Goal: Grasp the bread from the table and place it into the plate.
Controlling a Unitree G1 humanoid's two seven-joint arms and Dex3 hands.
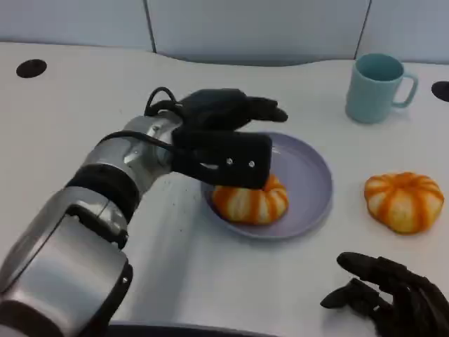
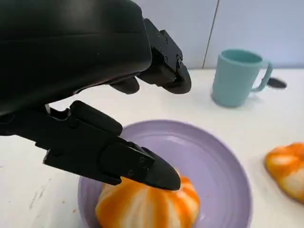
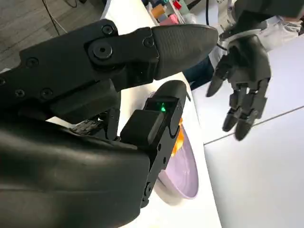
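The white tabletop [image 1: 84, 91] carries everything here. The left arm [image 1: 91, 210], silver and thick, reaches in from the lower left of the head view toward the middle. The lilac plate [image 1: 309, 175] sits mid-table, and a striped orange bread [image 1: 250, 202] lies in it at the near-left rim. The left hand [image 1: 224, 144] hovers just above that bread with its fingers spread; in the left wrist view one fingertip [image 2: 161, 173] hangs right over the top of the loaf, and whether it touches cannot be told. Nothing is held in that hand. A second orange bread [image 1: 403, 200] lies on the tabletop to the right of the plate, apart from it. A light blue mug [image 1: 377, 86] stands upright behind the plate on the right, handle pointing right. The right hand [image 1: 393, 291] rests low at the near right corner, fingers loosely apart and holding nothing
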